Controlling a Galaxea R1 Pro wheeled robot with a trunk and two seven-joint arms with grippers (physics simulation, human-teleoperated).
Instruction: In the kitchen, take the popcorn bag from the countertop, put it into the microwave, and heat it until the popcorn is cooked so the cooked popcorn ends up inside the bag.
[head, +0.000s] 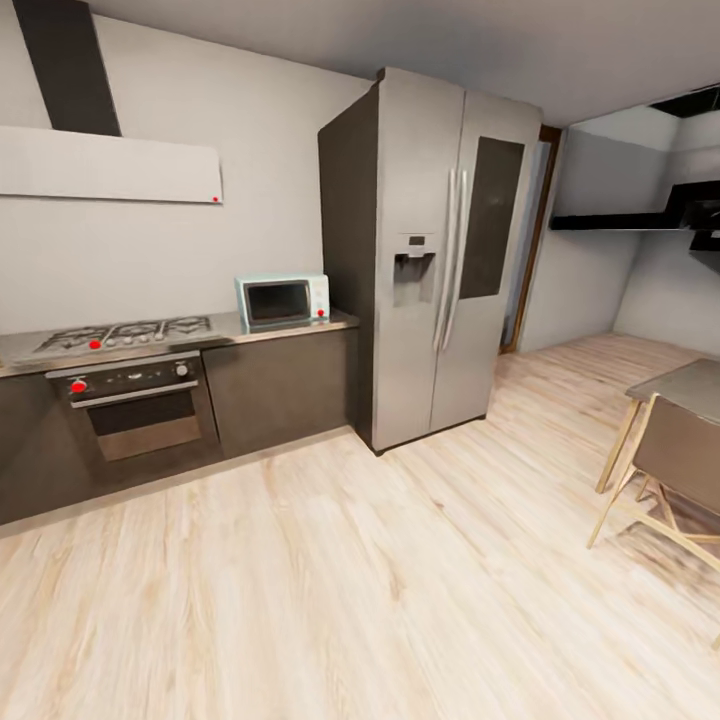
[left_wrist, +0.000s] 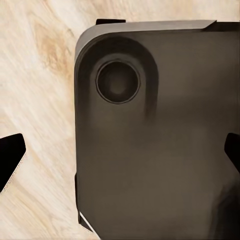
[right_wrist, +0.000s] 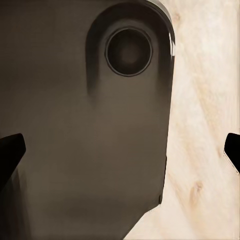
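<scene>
Here the microwave on the worktop is approached; both tools are spread apart, nothing held; the bag must be found.

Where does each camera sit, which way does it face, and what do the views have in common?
Head view: on the robot's head, facing the kitchen: microwave on the countertop, fridge, wooden floor.
Left wrist view: near the left gripper, facing down at the robot's dark base; fingertips wide apart.
Right wrist view: near the right gripper, likewise facing the base.
All views share the wooden floor.
</scene>
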